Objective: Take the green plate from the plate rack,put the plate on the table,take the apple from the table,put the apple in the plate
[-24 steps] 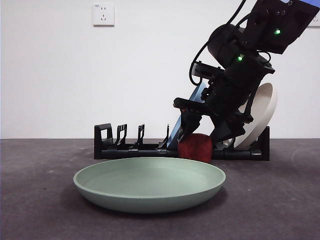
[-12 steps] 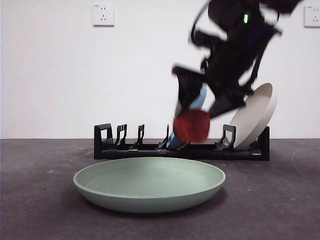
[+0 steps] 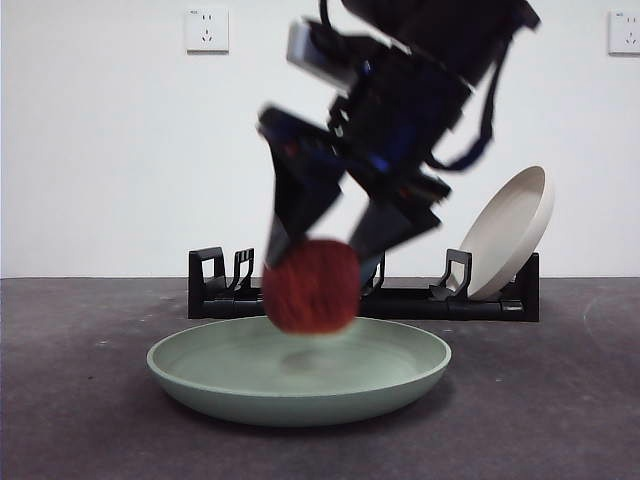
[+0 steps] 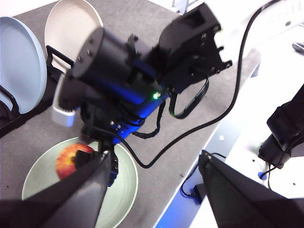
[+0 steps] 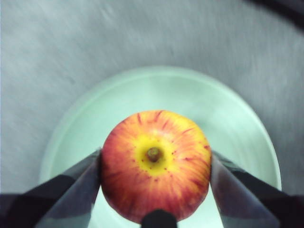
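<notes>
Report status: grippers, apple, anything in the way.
Right gripper shut on the apple, held just above the green plate. Left gripper open, high and clear. Nothing between apple and plate.

From my station the front view is evenly and softly lit, the white wall bright and free of glare. The right gripper point(image 3: 325, 240) and the apple point(image 3: 311, 285) smear with motion blur, while the green plate point(image 3: 300, 385) stays crisp, a faint shadow in its bowl. In the right wrist view the worktop point(image 5: 57, 42) streaks; the apple point(image 5: 155, 164) is sharp. The left wrist view blows out white along one side.
</notes>
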Controlling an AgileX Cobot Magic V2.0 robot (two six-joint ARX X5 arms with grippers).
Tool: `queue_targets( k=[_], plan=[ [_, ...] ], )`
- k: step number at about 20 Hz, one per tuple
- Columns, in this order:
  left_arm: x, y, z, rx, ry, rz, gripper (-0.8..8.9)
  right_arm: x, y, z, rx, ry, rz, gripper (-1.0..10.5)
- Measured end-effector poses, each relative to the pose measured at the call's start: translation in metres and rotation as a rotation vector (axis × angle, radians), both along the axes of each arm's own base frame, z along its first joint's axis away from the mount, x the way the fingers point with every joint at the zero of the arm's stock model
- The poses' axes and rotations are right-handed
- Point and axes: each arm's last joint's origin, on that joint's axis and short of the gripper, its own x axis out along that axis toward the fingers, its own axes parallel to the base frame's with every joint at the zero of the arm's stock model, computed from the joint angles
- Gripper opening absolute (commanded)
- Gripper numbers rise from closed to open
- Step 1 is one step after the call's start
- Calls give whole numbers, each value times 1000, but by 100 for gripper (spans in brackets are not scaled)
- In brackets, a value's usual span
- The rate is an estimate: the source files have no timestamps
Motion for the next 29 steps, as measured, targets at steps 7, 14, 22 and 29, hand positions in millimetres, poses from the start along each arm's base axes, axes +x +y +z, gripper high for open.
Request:
queue_targets(
  k=[7,14,22,29],
  plan=[
    [0,0,0,2,0,1,315,-6,-5,-22,1,-1,-2,-17],
    [0,0,-1,11,0,8,315,-6,-5,-24,4,14,-11,548],
    [0,1,-2,21,4,8,315,-13,-11,-12,21,19,-28,632],
    [-1,2,-4,46,13,8,315,-54,-50,55,66,-26,-25,630]
  ],
)
